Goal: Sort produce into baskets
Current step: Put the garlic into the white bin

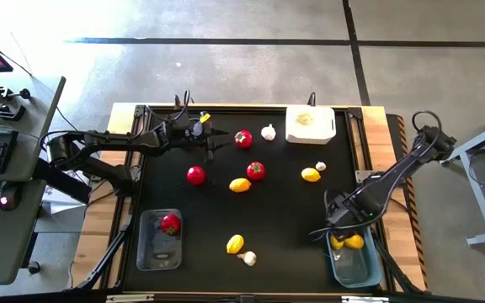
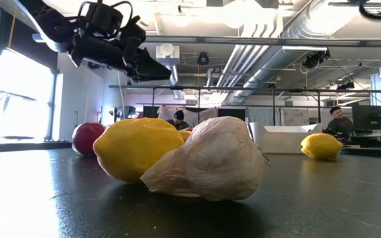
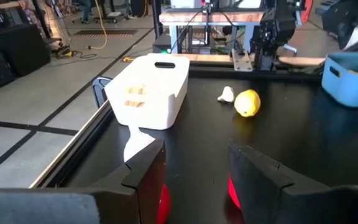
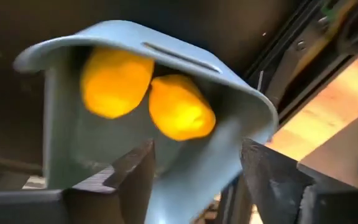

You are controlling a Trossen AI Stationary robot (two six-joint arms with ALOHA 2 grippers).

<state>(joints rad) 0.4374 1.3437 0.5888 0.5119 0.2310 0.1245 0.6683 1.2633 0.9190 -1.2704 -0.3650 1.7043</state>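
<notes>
Lower right of the high view, the right gripper (image 1: 337, 225), jaws apart and empty, hangs above the blue basket (image 1: 354, 265) already holding two lemons (image 1: 347, 242). The left gripper (image 1: 217, 135), jaws apart, reaches toward a tomato (image 1: 242, 139) at upper centre, likely its next pick.

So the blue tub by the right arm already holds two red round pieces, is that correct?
Not quite: the blue tub by the right tool holds two yellow oval pieces, not red ones. The right wrist view shows them clearly.

white basket (image 1: 311, 124), yellow lemons (image 4: 148, 99), black table (image 1: 276, 227)
</notes>
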